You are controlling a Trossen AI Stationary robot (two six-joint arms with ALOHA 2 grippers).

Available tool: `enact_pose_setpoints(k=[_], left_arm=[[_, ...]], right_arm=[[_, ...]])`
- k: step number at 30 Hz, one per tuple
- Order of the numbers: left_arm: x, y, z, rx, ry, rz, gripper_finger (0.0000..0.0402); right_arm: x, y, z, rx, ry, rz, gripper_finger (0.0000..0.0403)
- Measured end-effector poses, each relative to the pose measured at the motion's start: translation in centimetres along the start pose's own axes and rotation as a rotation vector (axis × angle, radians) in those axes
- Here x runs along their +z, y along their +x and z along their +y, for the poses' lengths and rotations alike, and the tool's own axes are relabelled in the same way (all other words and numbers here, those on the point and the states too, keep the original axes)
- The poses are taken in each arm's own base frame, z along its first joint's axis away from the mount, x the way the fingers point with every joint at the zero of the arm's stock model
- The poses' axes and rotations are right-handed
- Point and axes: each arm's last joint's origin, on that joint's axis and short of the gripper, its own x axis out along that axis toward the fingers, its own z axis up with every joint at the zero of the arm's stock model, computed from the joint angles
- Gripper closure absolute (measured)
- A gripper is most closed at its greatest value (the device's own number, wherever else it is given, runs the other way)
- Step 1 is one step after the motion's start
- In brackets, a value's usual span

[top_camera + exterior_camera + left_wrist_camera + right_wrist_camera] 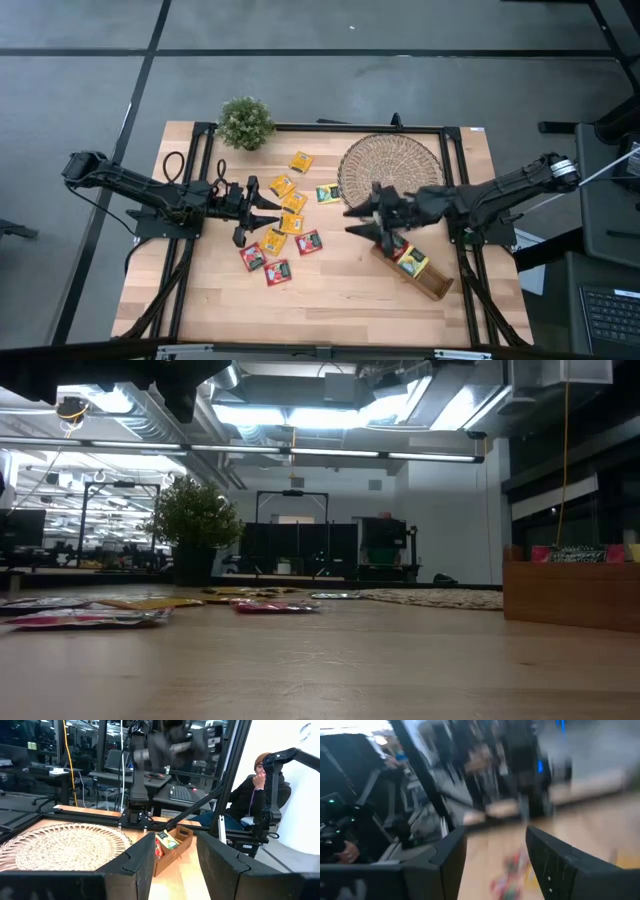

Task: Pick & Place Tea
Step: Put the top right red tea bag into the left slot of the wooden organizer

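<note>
Both my arms reach in toward the bench middle, stretched high and nearly level. My left hand hangs over the scattered tea sachets, fingers spread, grasping nothing. Yellow sachets lie just beside its tips; red ones lie nearer the front edge; a green one sits by the round woven mat. My right hand hovers between the mat's edge and the wooden compartment tray, fingers half open, empty. Some sachets already stand in the tray. A potted plant stands at the back corner.
</note>
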Motion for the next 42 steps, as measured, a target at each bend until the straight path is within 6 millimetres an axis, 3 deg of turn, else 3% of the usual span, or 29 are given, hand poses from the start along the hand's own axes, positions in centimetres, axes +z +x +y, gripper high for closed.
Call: enact_pose_setpoints(k=[4, 8, 15, 20, 26, 30, 34, 42], left_arm=[[0.0, 0.0, 0.0, 0.0, 0.0, 0.0, 0.0261], [0.0, 0.0, 0.0, 0.0, 0.012, 0.0, 0.0261], [-0.1, 0.0, 0.0, 0.002, 0.053, 0.006, 0.026], [-1.1, -0.1, 0.3, 0.058, 0.039, 0.107, 0.0261], [-2.4, 0.1, 1.1, 0.243, 0.028, 0.314, 0.0261], [-2.0, 1.5, 1.4, 0.298, 0.062, 0.44, 0.0261], [-2.7, 3.2, 1.7, 0.303, 0.134, 0.588, 0.0261], [-6.1, 5.8, 2.4, 0.249, 0.272, 0.817, 0.0261]], right_arm=[[1.6, -0.1, 0.1, 0.018, -0.203, -0.164, 0.0199], [2.6, -0.2, 0.0, 0.014, -0.251, -0.257, 0.0198], [1.9, 0.1, -0.7, -0.022, -0.265, -0.166, 0.0198], [1.4, 0.1, -0.9, -0.034, -0.234, -0.122, 0.0198], [-1.6, 2.7, -2.6, -0.123, -0.114, 0.034, 0.0198], [-3.9, 4.8, -4.3, -0.183, -0.096, 0.115, 0.0198], [-5.6, 6.0, -5.2, -0.211, -0.087, 0.165, 0.0198], [-7.6, 7.1, -5.9, -0.236, -0.059, 0.227, 0.0198]])
